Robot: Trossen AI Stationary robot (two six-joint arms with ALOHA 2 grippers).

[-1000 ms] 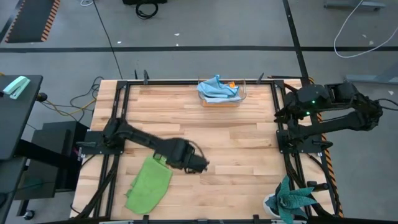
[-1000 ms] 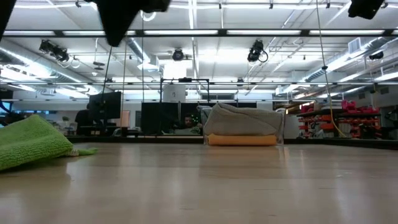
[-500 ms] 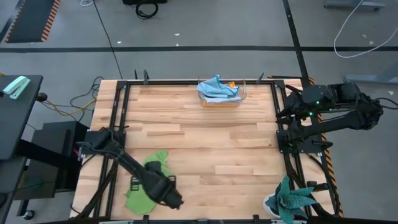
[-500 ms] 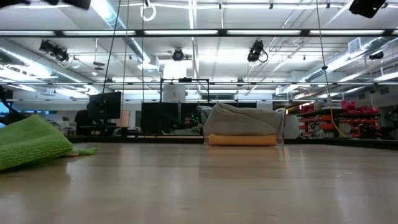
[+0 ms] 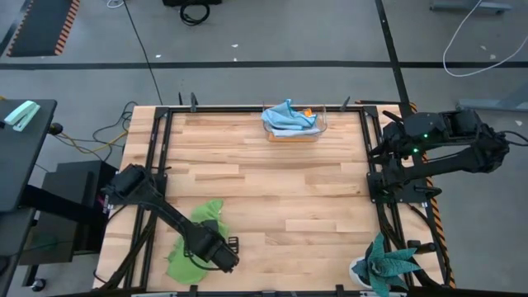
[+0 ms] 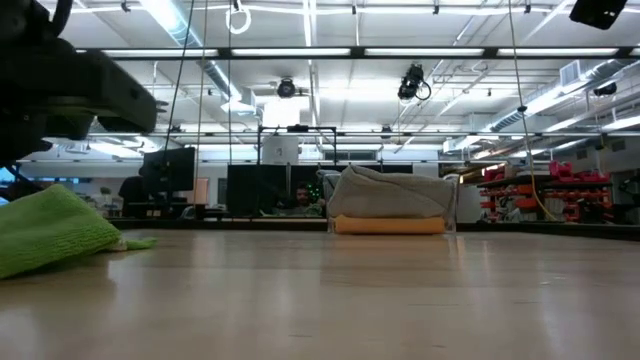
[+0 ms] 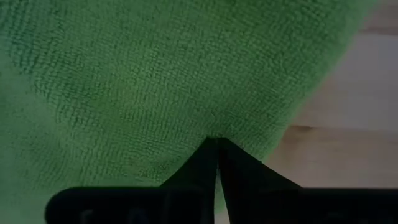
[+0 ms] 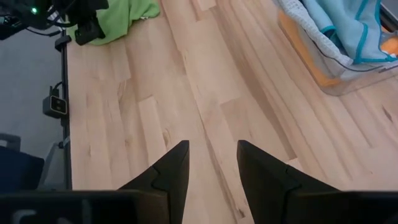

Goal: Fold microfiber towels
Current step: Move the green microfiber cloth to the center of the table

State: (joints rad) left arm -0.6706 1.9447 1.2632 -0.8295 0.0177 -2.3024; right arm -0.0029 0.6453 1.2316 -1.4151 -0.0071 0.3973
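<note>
A lime green microfiber towel [image 5: 180, 262] lies crumpled on the table near the front left; the low view shows it as a mound [image 6: 50, 230]. My left gripper [image 5: 219, 254] points down over the towel's right part, its fingers shut [image 7: 216, 146]. A light blue towel [image 5: 287, 116] and an orange one [image 5: 307, 113] lie in a clear box [image 5: 320, 130] at the far edge. My right gripper [image 8: 213, 155] waits open, high over the table's right edge. My left gripper comes at the green towel from above, its shut fingertips [image 7: 211, 155] close over the cloth's surface [image 7: 186, 106] near the towel's right edge. I cannot tell whether they touch the cloth. The towel lies on the table.
A teal spiky plant [image 5: 388, 266] stands at the front right corner. Bare wood [image 5: 297, 190] stretches between the green towel and the box. Black frame rails [image 5: 373, 165] run along the table's left and right edges.
My left gripper has gone from the table's middle toward the near left and down over the green towel, rolling at the wrist as it went. Its fingers have opened and shut again. The towel lies where it was.
</note>
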